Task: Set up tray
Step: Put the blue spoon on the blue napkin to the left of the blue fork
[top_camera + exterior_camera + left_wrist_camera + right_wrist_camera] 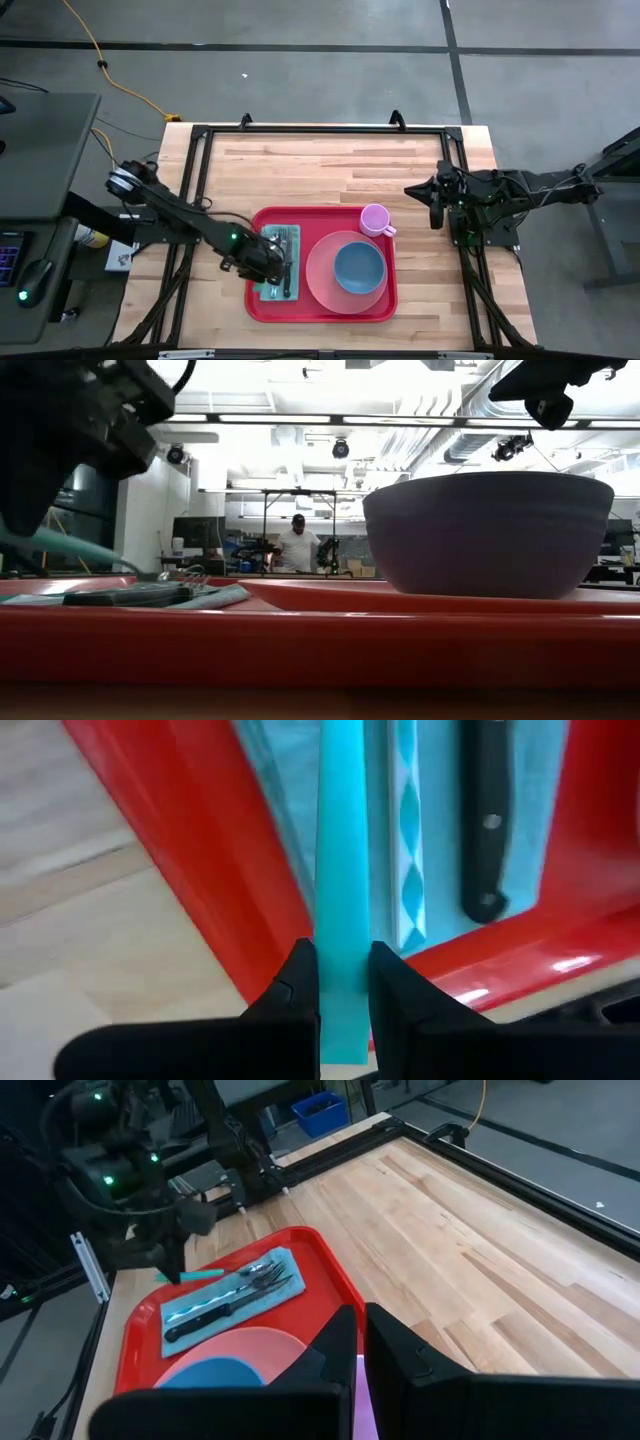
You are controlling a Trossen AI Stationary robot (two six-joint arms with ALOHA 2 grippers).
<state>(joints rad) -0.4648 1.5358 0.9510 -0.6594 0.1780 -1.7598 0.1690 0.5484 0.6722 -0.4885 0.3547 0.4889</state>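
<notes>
Left end effector [343,982] clamped, right [358,1342] closed.

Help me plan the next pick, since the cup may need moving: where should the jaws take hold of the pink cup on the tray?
Probably across the body of the pink cup, coming down from above. It stands upright with its mouth open upward at the tray's far right corner, beside the pink plate. Its handle sticks out to the right, so avoid that side. The right gripper waits nearest.

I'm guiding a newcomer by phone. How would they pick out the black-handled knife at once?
Find the red tray at the near middle of the wooden table. At its left end lies a blue-grey napkin holding cutlery, beside the pink plate. The knife is the only piece there with a dark riveted handle; its neighbours are a fork and a teal-handled piece in the left tool.
</notes>
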